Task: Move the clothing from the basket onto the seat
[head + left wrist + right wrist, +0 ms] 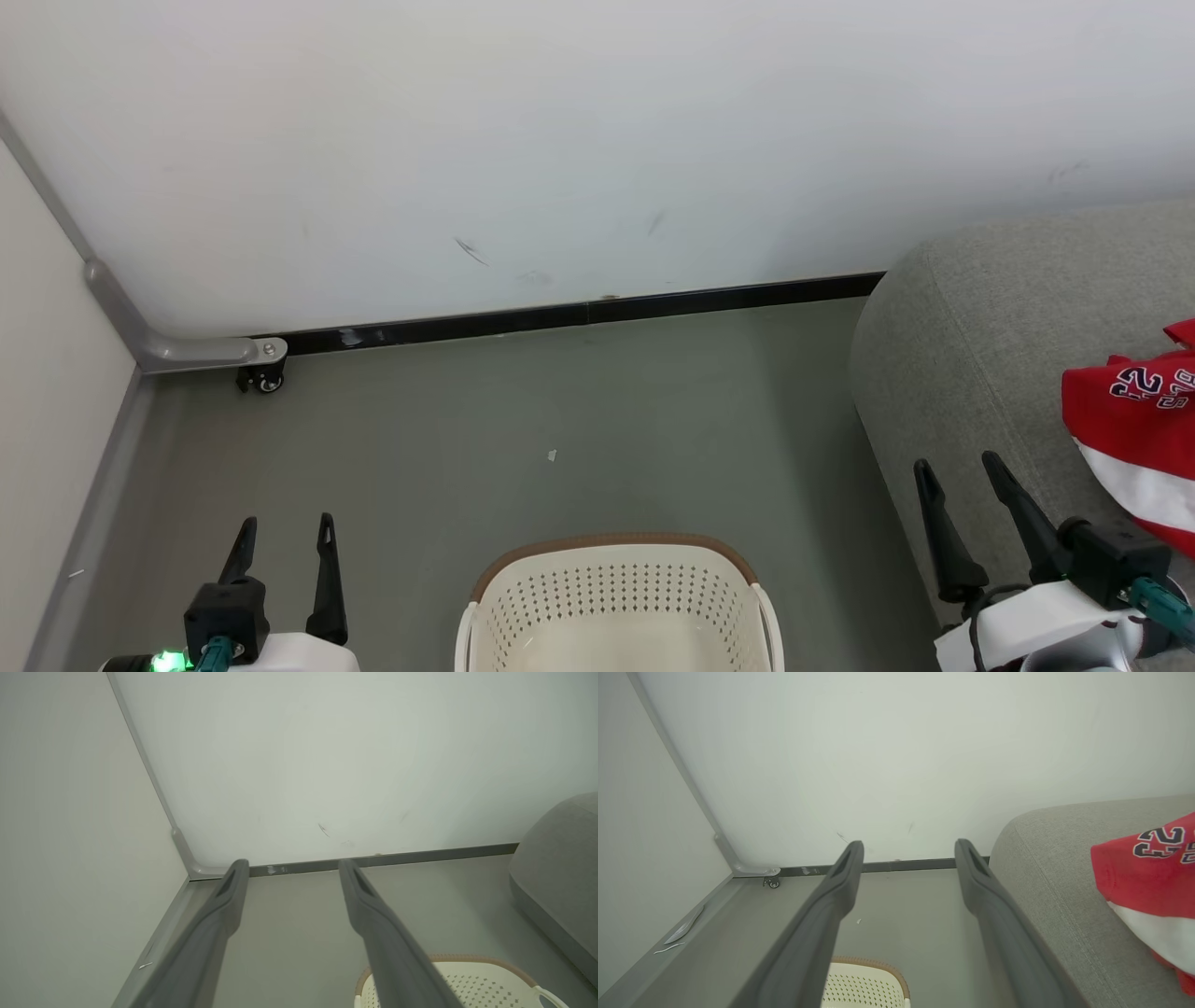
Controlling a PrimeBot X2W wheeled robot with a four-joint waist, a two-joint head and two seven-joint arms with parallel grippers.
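Observation:
The cream-white basket (616, 597) with a brown rim stands on the floor at the bottom centre, and the part of its inside that I see holds nothing. Red clothing (1134, 425) with a white panel and navy numbers lies on the grey seat (980, 355) at the right. My left gripper (285, 532) is open and empty, left of the basket. My right gripper (957, 467) is open and empty over the seat's left edge, left of the clothing. The right wrist view shows the clothing (1148, 872), the seat (1045, 858) and the basket (864, 984); the left wrist view shows the basket (472, 980).
A white wall with a dark skirting strip (579, 313) runs across behind the grey floor. A grey partition base with a small caster wheel (266, 378) sits in the left corner. A tiny white scrap (552, 455) lies on the floor.

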